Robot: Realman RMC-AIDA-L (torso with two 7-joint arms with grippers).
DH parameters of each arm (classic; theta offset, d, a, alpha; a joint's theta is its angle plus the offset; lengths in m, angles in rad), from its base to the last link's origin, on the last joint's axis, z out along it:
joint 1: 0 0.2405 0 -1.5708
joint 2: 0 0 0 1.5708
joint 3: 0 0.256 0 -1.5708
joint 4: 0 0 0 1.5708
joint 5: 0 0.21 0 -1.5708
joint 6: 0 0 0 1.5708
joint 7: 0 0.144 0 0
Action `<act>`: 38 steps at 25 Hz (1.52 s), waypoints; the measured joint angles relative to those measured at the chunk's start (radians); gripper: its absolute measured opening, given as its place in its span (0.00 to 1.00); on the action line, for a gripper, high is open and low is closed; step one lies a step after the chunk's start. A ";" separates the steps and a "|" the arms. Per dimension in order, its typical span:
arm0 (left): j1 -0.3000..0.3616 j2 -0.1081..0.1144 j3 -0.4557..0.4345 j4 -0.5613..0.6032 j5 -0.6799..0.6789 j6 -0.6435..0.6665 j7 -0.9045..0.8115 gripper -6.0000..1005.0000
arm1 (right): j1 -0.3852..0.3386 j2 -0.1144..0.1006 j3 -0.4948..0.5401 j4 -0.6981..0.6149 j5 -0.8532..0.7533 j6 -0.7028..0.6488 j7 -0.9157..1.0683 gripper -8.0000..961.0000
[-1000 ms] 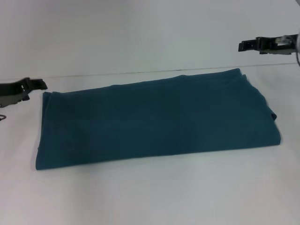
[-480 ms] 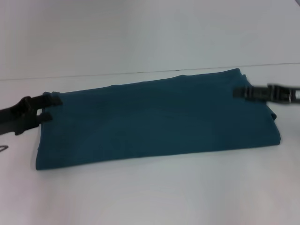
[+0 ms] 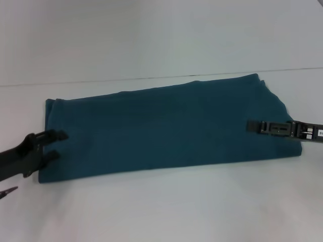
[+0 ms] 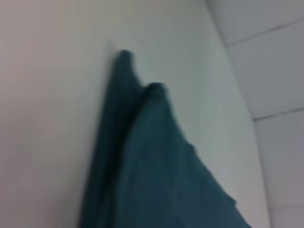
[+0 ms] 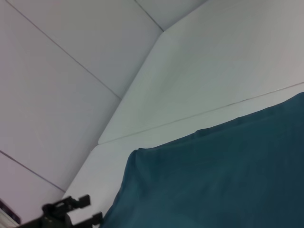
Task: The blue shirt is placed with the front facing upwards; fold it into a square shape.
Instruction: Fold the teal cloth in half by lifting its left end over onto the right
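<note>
Now smooth folded blue shirt [image 3: 171,128], left pincer [image 3: 55,145] open, right pincer [image 3: 248,126] unclear.

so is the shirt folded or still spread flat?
Folded, not yet square: the shirt lies as a long band, no sleeves, collar or lettering showing, layered edges at its left end.

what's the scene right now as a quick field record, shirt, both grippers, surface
shirt: the blue shirt, folded into a long band lying flat, lettering not visible
left gripper: left gripper at the shirt's left end near the front corner, fingers apart
right gripper: right gripper over the shirt's right end, pointing inward
surface: white table
fold state: long rectangle, not yet square
</note>
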State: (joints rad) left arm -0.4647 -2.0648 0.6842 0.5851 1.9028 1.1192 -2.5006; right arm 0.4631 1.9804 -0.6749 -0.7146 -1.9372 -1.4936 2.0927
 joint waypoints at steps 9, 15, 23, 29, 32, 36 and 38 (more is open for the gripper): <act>0.019 0.006 0.007 -0.069 0.006 -0.044 0.026 0.66 | 0.020 -0.007 0.000 0.028 -0.003 0.001 -0.005 0.80; 0.023 0.012 -0.002 0.000 -0.020 -0.021 0.022 0.66 | 0.021 -0.007 0.000 0.028 -0.001 -0.002 -0.005 0.80; -0.053 0.024 0.012 -0.022 -0.013 -0.170 0.039 0.66 | 0.022 0.000 0.000 0.028 -0.003 0.003 -0.005 0.80; -0.090 0.016 0.041 -0.071 -0.011 -0.238 0.055 0.66 | 0.023 0.001 -0.001 0.035 -0.005 0.007 -0.005 0.80; -0.089 0.012 0.047 -0.075 -0.011 -0.243 0.055 0.66 | 0.018 0.001 0.000 0.039 -0.006 0.007 -0.006 0.80; -0.086 0.009 0.052 -0.081 -0.003 -0.262 0.056 0.66 | 0.014 0.001 0.000 0.041 -0.007 0.008 -0.008 0.80; -0.086 0.009 0.052 -0.083 0.006 -0.268 0.056 0.66 | 0.013 0.000 0.000 0.045 -0.008 0.009 -0.010 0.80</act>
State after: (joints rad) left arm -0.5505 -2.0561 0.7362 0.5017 1.9088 0.8515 -2.4451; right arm 0.4763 1.9807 -0.6751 -0.6694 -1.9448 -1.4848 2.0823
